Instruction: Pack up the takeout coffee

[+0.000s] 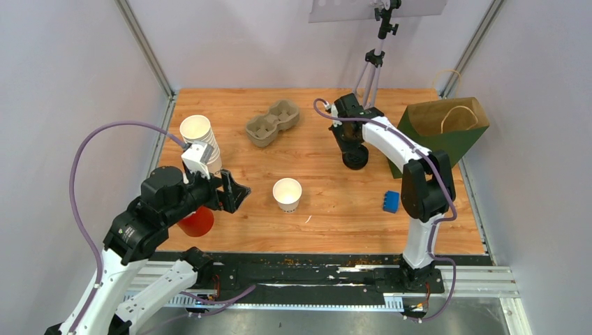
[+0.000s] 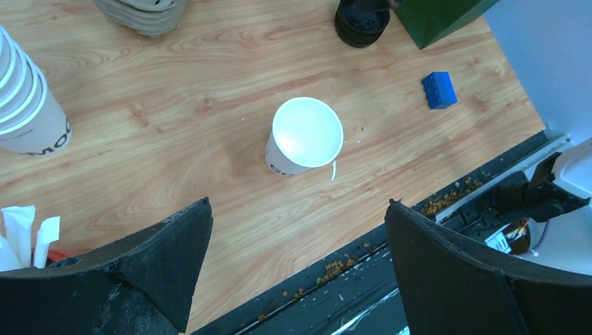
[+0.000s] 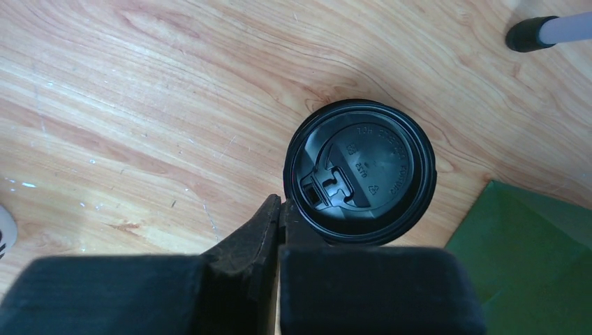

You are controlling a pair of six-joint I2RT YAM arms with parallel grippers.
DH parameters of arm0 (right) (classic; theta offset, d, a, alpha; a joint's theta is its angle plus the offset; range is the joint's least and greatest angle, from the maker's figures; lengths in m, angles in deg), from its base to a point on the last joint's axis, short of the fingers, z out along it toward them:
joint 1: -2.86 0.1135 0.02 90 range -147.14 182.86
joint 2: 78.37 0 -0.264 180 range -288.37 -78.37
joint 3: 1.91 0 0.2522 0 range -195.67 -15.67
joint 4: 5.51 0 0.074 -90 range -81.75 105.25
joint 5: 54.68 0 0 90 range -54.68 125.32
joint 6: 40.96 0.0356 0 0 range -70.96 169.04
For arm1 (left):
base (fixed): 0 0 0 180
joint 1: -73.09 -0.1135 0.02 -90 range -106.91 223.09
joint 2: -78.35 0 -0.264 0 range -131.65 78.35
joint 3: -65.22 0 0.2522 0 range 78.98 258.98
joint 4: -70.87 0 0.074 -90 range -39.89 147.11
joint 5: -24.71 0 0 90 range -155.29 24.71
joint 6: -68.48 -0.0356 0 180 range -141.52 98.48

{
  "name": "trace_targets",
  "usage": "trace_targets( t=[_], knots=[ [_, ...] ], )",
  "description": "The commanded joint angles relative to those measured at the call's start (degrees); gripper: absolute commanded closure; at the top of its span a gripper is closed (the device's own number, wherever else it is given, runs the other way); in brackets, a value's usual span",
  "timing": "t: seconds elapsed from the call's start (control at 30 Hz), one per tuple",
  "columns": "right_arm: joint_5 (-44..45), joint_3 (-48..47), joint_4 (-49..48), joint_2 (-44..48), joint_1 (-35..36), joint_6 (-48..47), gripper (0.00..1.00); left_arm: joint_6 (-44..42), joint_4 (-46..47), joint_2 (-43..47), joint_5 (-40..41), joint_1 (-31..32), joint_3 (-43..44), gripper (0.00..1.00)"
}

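Note:
One takeout coffee cup (image 1: 287,193), white-sided and lidless, stands mid-table; the left wrist view shows its open mouth (image 2: 307,132). My left gripper (image 1: 236,192) hovers to its left, wide open and empty (image 2: 299,202). A round black lid (image 3: 363,167) lies at the back right (image 1: 355,161), on what looks like a short black stack (image 2: 361,24). My right gripper (image 1: 351,150) is directly over it. Its jaws are shut and empty above the lid's near-left rim (image 3: 280,202). No olive-green-sided cup shows.
A green paper bag (image 1: 433,136) lies open at the back right, next to the lid. A cardboard cup carrier (image 1: 272,123) sits at the back centre. Stacked white cups (image 1: 199,136) and a red cup (image 1: 197,222) stand on the left. A blue brick (image 1: 391,201) and a tripod (image 1: 373,66) are on the right.

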Motion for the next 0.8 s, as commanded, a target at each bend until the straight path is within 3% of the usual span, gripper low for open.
trace_targets(
  t=[0.0, 0.1, 0.27, 0.77],
  knots=[
    [-0.44, -0.52, -1.44, 4.17, -0.25, 0.31, 0.97, -2.31, -1.31, -0.86, 1.51, 0.11, 2.15, 0.00],
    [-0.02, -1.27, -0.84, 2.39, -0.26, -0.10, 0.82, -2.25, -1.23, -0.68, 1.55, 0.17, 1.74, 0.00],
    [-0.26, -2.45, -1.36, 0.41, -0.26, -0.34, 0.73, -1.83, -1.17, -0.18, 0.76, 0.16, 1.06, 0.00],
    [2.22, -4.85, -1.36, -4.85, -0.34, -0.23, 0.76, -1.84, -1.16, 0.17, 0.60, 0.13, 0.20, 0.00]
  ],
)
